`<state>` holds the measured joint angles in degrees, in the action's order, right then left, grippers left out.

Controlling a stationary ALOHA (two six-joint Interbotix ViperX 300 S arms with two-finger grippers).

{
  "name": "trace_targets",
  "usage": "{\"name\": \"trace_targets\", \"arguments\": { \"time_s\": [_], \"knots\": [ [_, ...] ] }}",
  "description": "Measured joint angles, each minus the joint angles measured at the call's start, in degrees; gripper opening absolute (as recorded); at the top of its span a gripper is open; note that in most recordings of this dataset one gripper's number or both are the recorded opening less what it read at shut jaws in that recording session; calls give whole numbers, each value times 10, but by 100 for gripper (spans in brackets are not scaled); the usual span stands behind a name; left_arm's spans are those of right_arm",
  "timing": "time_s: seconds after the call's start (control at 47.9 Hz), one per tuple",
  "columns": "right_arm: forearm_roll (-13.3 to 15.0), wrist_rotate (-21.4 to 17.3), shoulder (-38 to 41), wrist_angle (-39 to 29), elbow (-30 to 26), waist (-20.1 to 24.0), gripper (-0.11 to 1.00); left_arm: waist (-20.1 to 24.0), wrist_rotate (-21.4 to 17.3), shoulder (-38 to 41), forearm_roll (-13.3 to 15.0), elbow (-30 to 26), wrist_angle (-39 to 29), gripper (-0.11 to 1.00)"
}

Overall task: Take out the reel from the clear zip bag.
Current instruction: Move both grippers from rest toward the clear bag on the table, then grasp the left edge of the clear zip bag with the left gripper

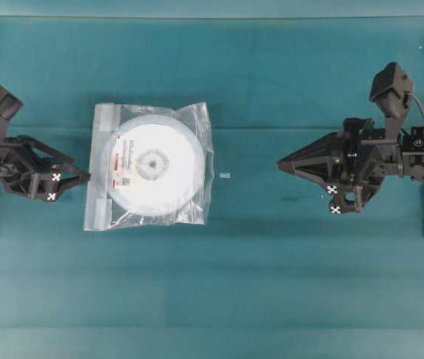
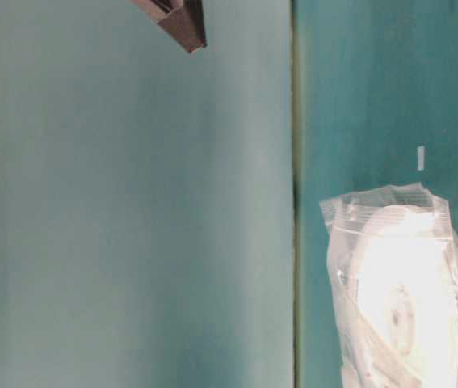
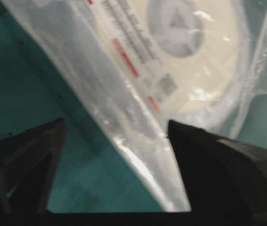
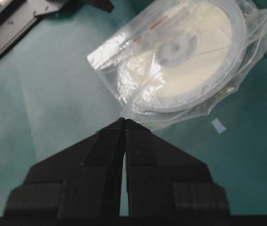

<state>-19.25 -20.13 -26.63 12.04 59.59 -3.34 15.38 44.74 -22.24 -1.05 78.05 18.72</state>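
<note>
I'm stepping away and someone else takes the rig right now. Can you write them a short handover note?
Left gripper: open, at the zip edge of the crinkled clear plastic zip bag, holding nothing.
Right gripper: shut, empty, well off to the bag's other side.
The flat round white plastic reel with grey hub lies fully inside the bag, flat on the teal table. A small white scrap lies beside the bag.
Done: nothing visible; reel not out.
Left: grip the bag, open the zip, pull the reel out.
</note>
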Motion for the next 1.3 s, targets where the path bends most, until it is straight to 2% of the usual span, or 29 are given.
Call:
{"name": "trace_targets", "arguments": {
  "time_s": [0.209,0.543,0.94,1.17,1.295],
  "knots": [
    [0,0,0,-1,1,0,0,44,-2,66,0,0,93,93],
    [0,0,-5,0,6,0,0,52,-1,149,0,-11,153,93],
    [0,0,-6,-1,10,0,0,52,1,171,0,-26,165,92],
    [0,1,-6,-1,12,0,0,52,28,172,0,-28,166,92],
    [0,0,-6,-1,16,0,0,52,31,172,0,-29,166,92]
  ]
}}
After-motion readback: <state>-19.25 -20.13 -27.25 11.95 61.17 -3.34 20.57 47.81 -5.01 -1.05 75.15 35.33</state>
